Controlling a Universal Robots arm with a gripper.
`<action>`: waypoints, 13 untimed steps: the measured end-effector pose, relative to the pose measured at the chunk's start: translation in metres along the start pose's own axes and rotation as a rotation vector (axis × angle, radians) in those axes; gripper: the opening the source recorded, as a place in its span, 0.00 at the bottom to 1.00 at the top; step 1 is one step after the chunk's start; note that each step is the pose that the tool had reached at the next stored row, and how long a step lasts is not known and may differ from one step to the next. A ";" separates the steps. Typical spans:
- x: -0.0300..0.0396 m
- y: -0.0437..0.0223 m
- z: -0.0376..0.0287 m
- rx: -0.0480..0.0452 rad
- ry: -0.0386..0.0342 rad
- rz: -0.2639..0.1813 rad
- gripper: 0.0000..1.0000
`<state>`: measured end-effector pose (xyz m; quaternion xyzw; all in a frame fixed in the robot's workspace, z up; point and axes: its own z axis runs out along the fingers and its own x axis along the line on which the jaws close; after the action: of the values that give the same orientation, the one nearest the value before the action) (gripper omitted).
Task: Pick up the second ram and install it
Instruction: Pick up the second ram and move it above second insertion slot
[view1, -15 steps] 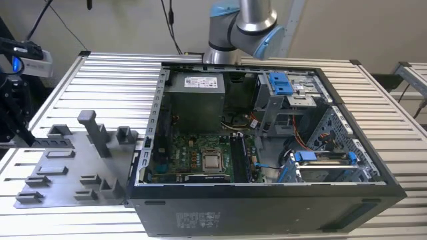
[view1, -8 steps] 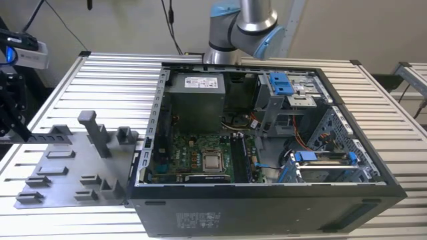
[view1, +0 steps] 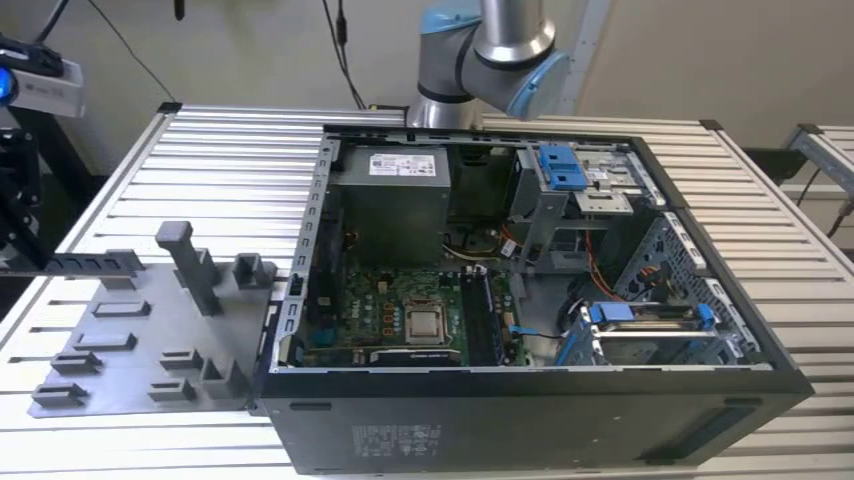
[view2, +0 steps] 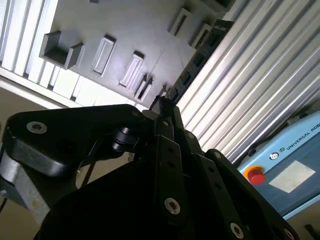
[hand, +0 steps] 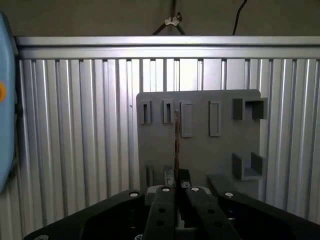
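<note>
Slatted metal desk, open computer case mid-desk. Clamping the second ram in the gripper, holding it above the grey holder plate near the desk's edge on the exterior view's left. Judging pick-up done, seating in the motherboard pending.

White label on the power supply, print too small to read, lettering on the blue pendant

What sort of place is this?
Probably a robotics lab bench: an open computer case on a slatted aluminium table, a grey holder plate beside it, the gripper shut on the second ram.
</note>
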<state>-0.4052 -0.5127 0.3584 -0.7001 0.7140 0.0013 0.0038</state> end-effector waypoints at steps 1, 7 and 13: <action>0.0000 0.0000 -0.0021 -0.0001 0.0000 0.000 0.14; -0.0001 -0.0001 -0.0162 0.0000 0.0000 0.000 0.14; -0.0002 -0.0002 -0.0303 -0.0001 0.0000 0.000 0.14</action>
<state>-0.4051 -0.5127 0.3887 -0.7001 0.7140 0.0013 0.0038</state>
